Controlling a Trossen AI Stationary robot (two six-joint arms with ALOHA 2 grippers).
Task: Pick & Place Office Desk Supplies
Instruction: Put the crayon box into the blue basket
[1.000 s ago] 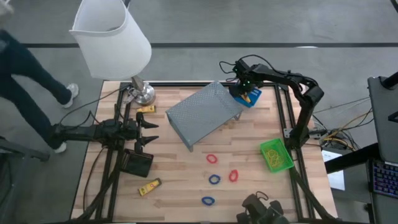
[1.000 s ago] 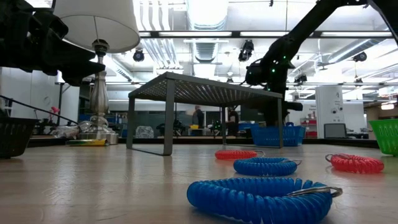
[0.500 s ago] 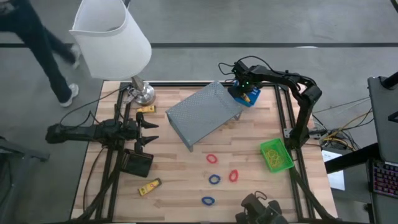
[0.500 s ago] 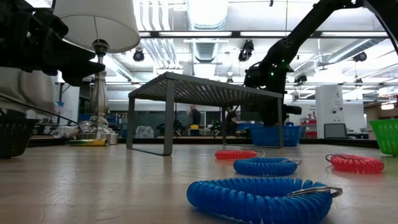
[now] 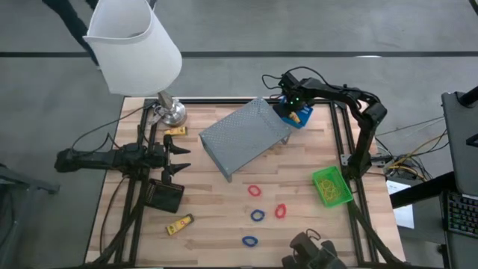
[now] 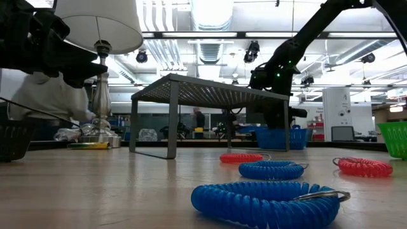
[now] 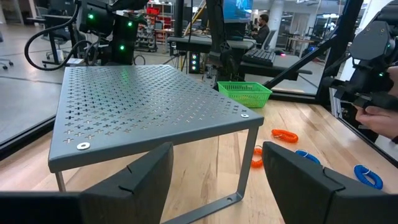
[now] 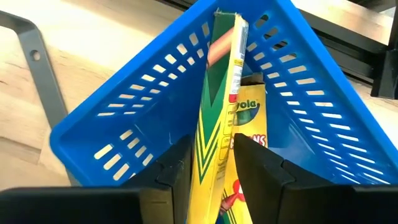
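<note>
At the table's far right, my right gripper [image 5: 293, 112] points steeply down into the blue bin [image 8: 124, 118]. Its fingers are parted around a yellow-green crayon box [image 8: 217, 106] that stands on end in the bin. A second crayon box [image 8: 252, 127] lies in the bin behind it. At the table's left, my left gripper [image 5: 183, 158] waits level and open, touching nothing. Two more yellow boxes [image 5: 176, 131] [image 5: 179, 224] lie on the wood. Red loops [image 5: 255, 190] [image 5: 280, 211] and blue loops [image 5: 258, 215] [image 5: 249, 241] lie near the front. A black bin [image 5: 164, 196] and a green bin [image 5: 331, 187] stand apart. My right gripper's fingers [image 8: 177, 165] stand on either side of the upright crayon box's near end [image 8: 208, 162], coming from above. The box's far end rests in the blue bin's corner. Whether the pads still touch the box's faces, I cannot tell.
A grey perforated shelf riser [image 5: 243, 136] stands mid-table, right beside the blue bin. A white-shaded lamp [image 5: 134, 45] with a metal base [image 5: 170, 112] stands at the far left corner. Bare wood lies between the riser and the loops. A person's hand [image 7: 379, 118] shows beyond the table's near edge.
Both arms have kept their places. A person has walked past beyond the table's far left corner.
</note>
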